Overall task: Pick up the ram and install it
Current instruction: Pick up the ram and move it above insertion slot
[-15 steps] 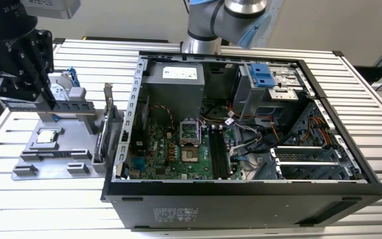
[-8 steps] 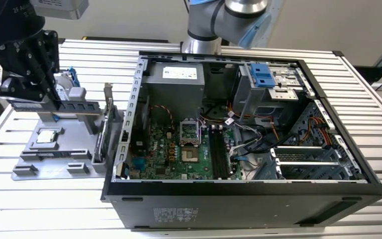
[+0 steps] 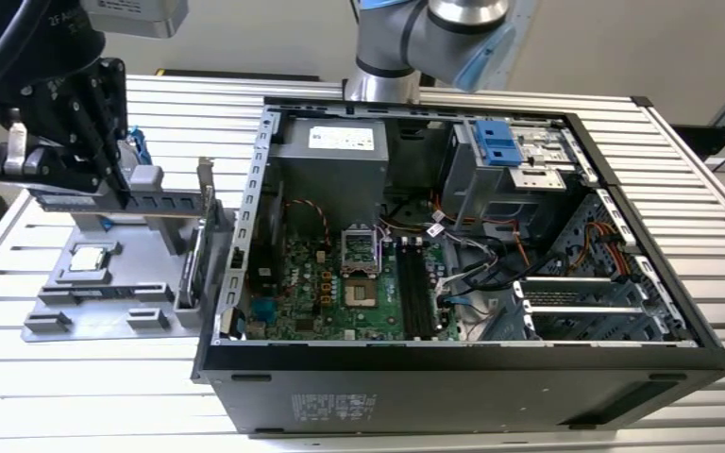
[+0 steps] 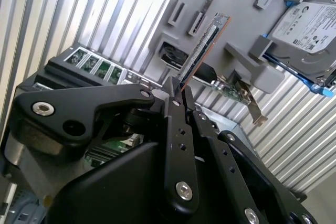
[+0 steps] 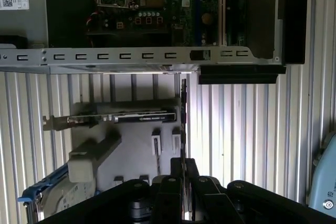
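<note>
The ram (image 4: 202, 48) is a thin dark stick seen edge-on, sticking out from between my black fingers. My gripper (image 4: 178, 90) is shut on its middle. In the first wrist view the ram (image 5: 184, 119) shows as a narrow dark line running from the gripper (image 5: 184, 163) toward the case rim (image 5: 126, 56). In the exterior view the gripper (image 3: 117, 184) hangs over the grey parts tray (image 3: 148, 274) at the exterior view's left, outside the open computer case (image 3: 463, 368). The long memory slots (image 3: 411, 283) lie on the green motherboard inside the case.
On the tray stand an expansion card (image 3: 196, 236) with a metal bracket, a hard drive (image 4: 310, 24) in a blue frame, and a processor (image 3: 90, 257). The case's metal side wall (image 3: 252, 217) rises between tray and motherboard. Cables and a drive cage (image 3: 514, 160) crowd the case's far side.
</note>
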Robot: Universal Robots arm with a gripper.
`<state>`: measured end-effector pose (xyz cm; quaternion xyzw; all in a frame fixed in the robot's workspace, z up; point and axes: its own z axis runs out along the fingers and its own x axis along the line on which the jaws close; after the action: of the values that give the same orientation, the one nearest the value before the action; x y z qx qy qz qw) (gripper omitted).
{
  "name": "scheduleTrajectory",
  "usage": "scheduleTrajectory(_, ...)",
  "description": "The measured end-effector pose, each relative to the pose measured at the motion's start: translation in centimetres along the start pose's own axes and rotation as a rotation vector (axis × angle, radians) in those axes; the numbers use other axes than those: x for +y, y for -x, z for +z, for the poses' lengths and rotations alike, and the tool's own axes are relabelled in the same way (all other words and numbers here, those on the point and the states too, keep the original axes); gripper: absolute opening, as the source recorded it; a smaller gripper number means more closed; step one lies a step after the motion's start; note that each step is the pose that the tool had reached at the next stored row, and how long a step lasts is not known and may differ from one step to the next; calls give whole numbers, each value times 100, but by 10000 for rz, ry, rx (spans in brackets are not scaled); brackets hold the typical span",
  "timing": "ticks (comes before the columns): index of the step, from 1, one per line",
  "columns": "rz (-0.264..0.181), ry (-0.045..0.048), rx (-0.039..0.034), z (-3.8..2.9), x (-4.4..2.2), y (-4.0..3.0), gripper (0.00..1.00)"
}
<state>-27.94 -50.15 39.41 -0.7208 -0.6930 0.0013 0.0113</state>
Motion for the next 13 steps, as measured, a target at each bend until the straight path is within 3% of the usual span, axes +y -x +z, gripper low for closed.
scheduleTrajectory(13, 0, 0, -5, -4, 193, -8, 0)
